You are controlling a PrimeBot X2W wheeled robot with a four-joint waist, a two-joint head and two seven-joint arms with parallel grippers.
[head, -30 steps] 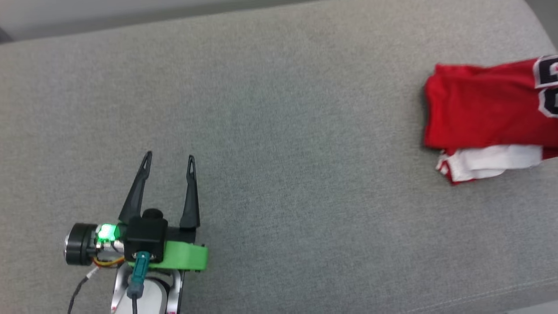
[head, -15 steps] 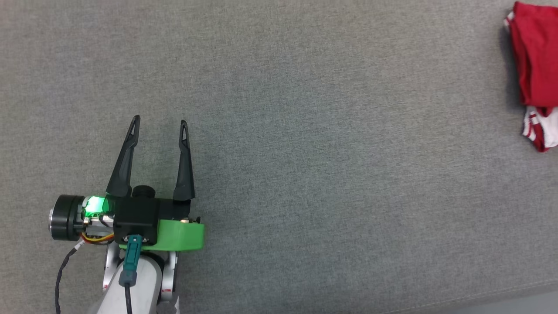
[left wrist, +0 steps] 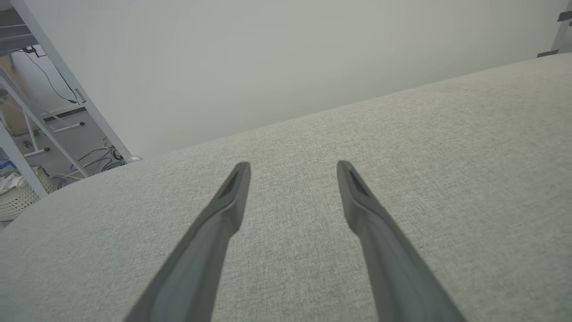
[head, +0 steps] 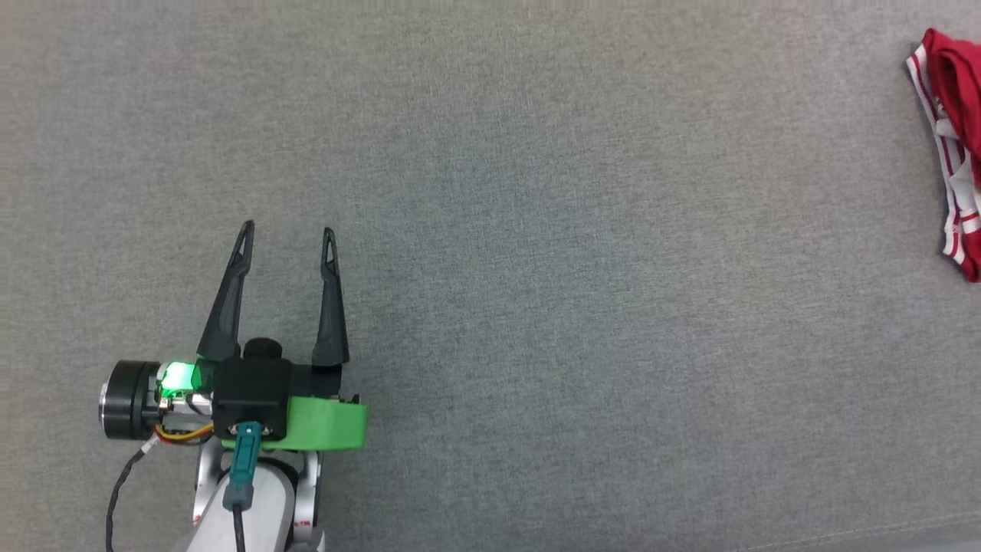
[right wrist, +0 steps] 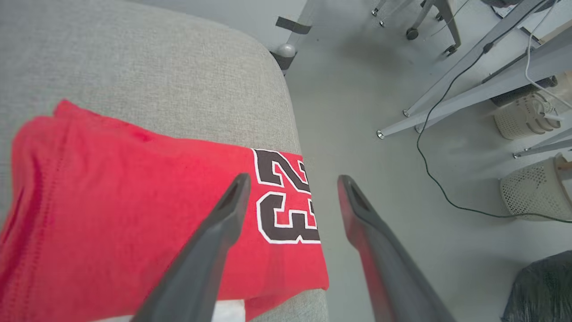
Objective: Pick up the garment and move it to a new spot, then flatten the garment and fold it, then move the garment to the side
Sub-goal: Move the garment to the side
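The garment (right wrist: 134,210), a red jersey folded into a flat stack with a black white-outlined number on top, lies at the end of the grey cushion, one edge hanging over its rim. In the head view a red and white striped edge of the garment (head: 954,146) shows at the far right. My right gripper (right wrist: 290,181) hovers above the garment's number end, fingers spread, nothing between them. My left gripper (head: 287,236) stands open at the lower left over bare cushion, and the left wrist view shows the left gripper (left wrist: 292,167) with empty jaws.
The grey upholstered cushion (head: 536,230) spans the head view. Beyond its rounded end lies grey floor (right wrist: 380,156) with metal frame legs (right wrist: 451,80), a black cable, white mesh baskets (right wrist: 532,188) and a dark bag at lower right. A pale wall (left wrist: 268,58) stands behind the cushion.
The head camera shifted, so the garment slid toward the right edge of view. The left gripper stays open.
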